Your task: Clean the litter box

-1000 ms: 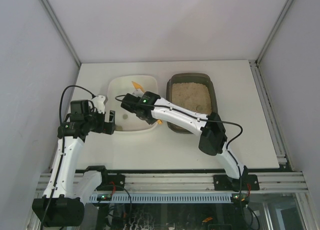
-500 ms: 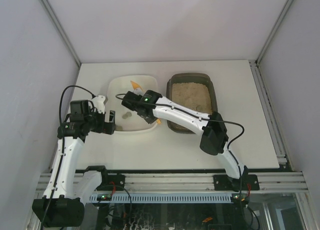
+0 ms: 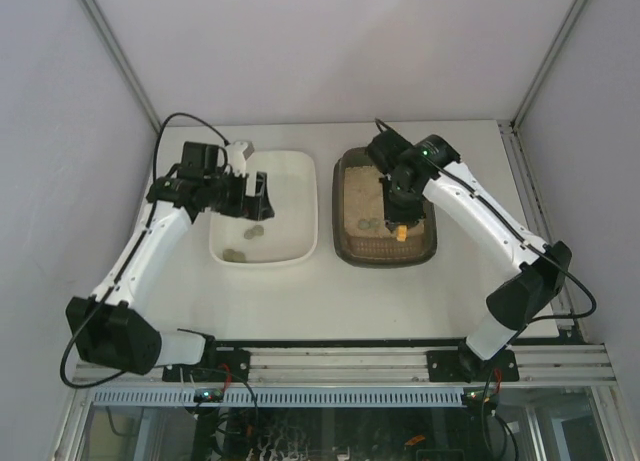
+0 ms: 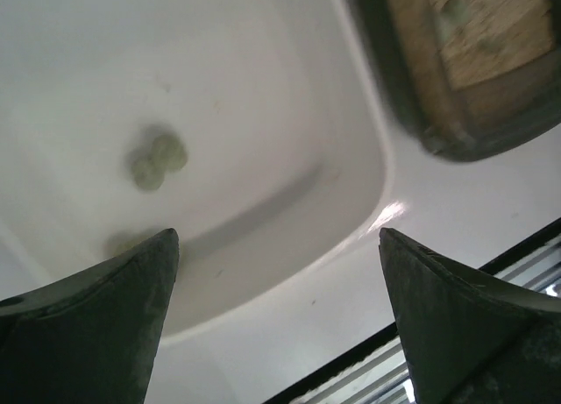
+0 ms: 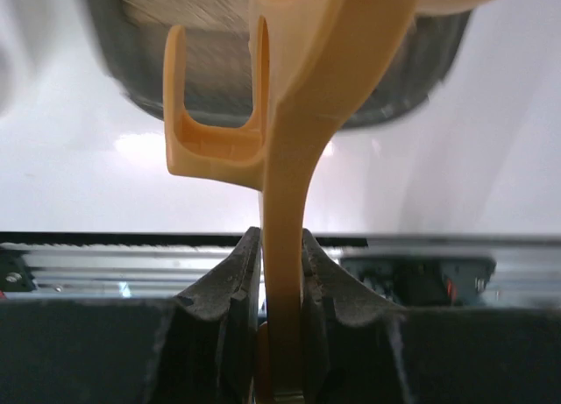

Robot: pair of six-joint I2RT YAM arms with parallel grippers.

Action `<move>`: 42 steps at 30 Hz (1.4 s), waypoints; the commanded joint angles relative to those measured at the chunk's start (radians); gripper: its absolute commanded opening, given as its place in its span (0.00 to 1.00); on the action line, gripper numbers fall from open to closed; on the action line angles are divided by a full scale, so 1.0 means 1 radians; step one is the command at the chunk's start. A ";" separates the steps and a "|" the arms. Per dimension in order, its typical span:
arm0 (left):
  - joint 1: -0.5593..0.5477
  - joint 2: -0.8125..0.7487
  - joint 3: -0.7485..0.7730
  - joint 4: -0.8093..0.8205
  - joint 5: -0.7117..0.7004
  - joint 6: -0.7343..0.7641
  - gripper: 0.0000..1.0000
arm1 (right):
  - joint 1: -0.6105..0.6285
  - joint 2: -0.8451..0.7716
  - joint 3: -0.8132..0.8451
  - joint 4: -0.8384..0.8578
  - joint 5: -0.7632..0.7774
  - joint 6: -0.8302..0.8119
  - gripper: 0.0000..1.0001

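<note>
I find my right gripper [image 3: 397, 211] pinching the scoop [image 5: 298, 115] directly over the litter box's [image 3: 385, 262] near end, its long axis running away; left gripper [image 3: 258, 196] spread.

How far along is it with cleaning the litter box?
Partly done: a few greenish clumps already lie in the white tub. In hand: the right end effector grips an orange scoop over the litter box. Left: at least two more clumps show in its litter. The left end effector hovers open over the tub.
</note>
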State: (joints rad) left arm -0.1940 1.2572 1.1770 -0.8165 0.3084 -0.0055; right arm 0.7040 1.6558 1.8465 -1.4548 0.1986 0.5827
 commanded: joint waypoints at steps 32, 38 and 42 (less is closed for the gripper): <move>-0.114 0.019 0.095 0.302 -0.078 -0.520 1.00 | -0.339 0.269 -0.115 -0.143 -0.362 0.077 0.00; -0.024 0.005 0.068 0.282 -0.042 -0.500 1.00 | -0.325 0.324 -0.104 -0.143 -0.393 0.063 0.00; 0.029 -0.007 0.048 0.263 -0.030 -0.471 1.00 | -0.317 0.352 -0.078 -0.141 -0.394 0.063 0.00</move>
State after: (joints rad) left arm -0.2066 1.2755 1.2541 -0.5529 0.2481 -0.5285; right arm 0.3767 1.9926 1.7111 -1.5906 -0.1829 0.6518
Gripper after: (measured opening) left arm 0.996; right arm 0.186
